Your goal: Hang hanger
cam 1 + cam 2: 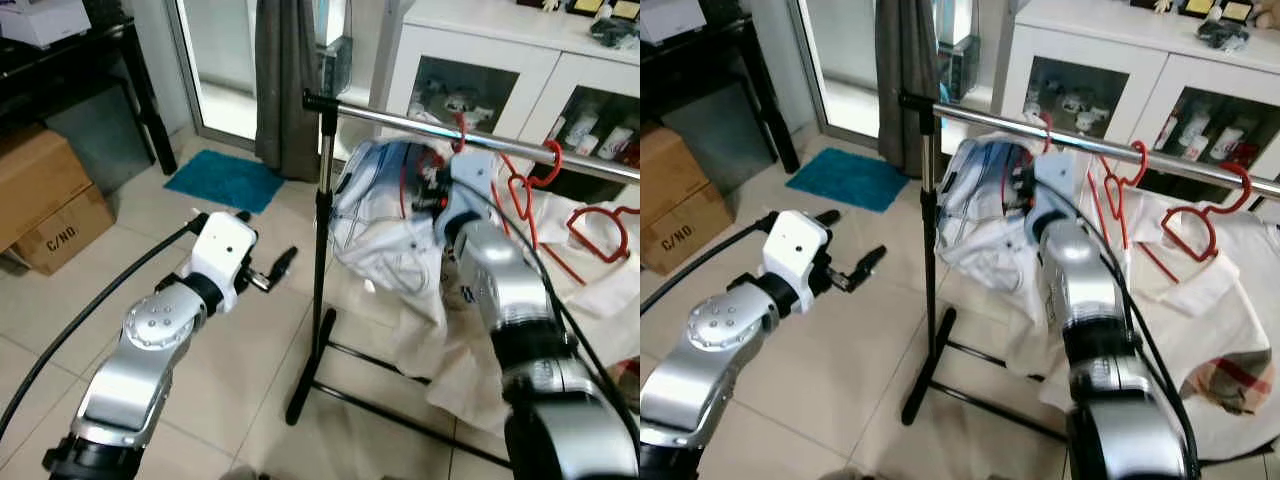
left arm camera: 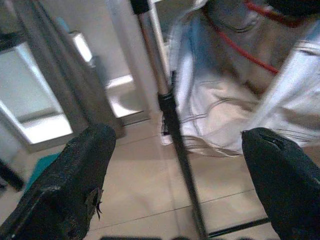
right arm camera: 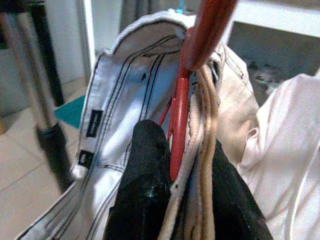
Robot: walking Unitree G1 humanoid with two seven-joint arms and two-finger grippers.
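A red hanger (image 3: 179, 125) carries a pair of white jeans (image 1: 385, 225). Its hook (image 1: 458, 131) sits at the chrome rail (image 1: 400, 121) of a clothes stand. My right gripper (image 3: 172, 165) is shut on the hanger's neck, with jeans fabric and cord caught alongside; it is raised just under the rail, against the jeans' waistband (image 1: 432, 190). My left gripper (image 1: 255, 243) is open and holds nothing. It hovers left of the stand's black pole (image 1: 322, 230), and the pole (image 2: 172, 125) stands beyond its wide-spread fingers (image 2: 75, 175).
Two more red hangers (image 1: 520, 190) (image 1: 600, 232) with pale garments hang further right on the rail. The stand's black feet (image 1: 330, 385) spread over the tiled floor. Cardboard boxes (image 1: 45, 200), a teal mat (image 1: 225, 180), a grey curtain (image 1: 285, 80) and a white cabinet (image 1: 480, 60) surround it.
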